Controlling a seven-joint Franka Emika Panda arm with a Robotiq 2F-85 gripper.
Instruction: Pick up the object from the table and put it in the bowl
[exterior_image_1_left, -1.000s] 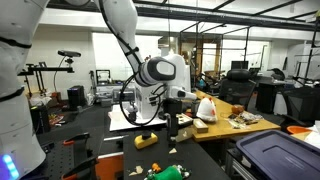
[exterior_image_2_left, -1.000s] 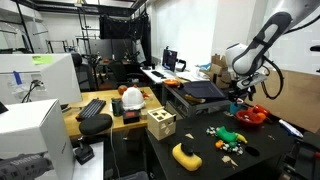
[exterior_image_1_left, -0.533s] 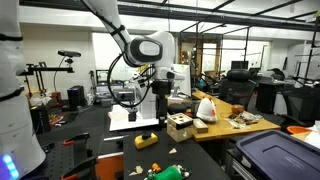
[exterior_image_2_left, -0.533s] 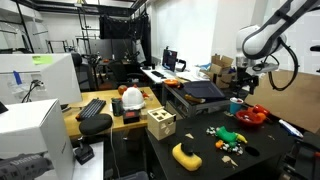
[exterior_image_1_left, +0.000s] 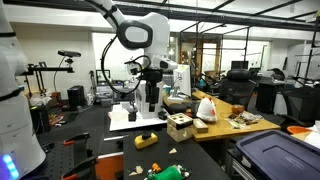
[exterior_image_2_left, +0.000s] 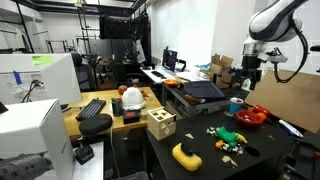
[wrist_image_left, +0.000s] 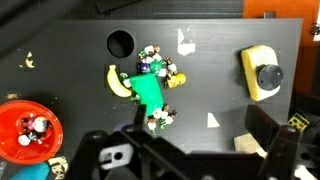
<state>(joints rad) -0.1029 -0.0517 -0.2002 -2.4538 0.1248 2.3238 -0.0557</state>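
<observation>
The red bowl (wrist_image_left: 14, 143) sits at the lower left of the wrist view, with a small white and dark toy (wrist_image_left: 38, 127) lying in it. The bowl also shows in an exterior view (exterior_image_2_left: 250, 115). My gripper (wrist_image_left: 195, 140) is open and empty, high above the black table (wrist_image_left: 210, 60); it shows in both exterior views (exterior_image_1_left: 151, 100) (exterior_image_2_left: 248, 86), above the bowl. A yellow banana (wrist_image_left: 117, 82), a green toy (wrist_image_left: 148, 92) and several small toys lie in a cluster on the table.
A yellow block with a black knob (wrist_image_left: 261, 73) lies at the right and shows in an exterior view (exterior_image_2_left: 186, 154). A blue cup (exterior_image_2_left: 235, 103) stands beside the bowl. A wooden box (exterior_image_2_left: 160, 124) stands on the black table. A round hole (wrist_image_left: 120, 43) is in the tabletop.
My arm has risen from lower down to well above the table. The gripper is empty now.
</observation>
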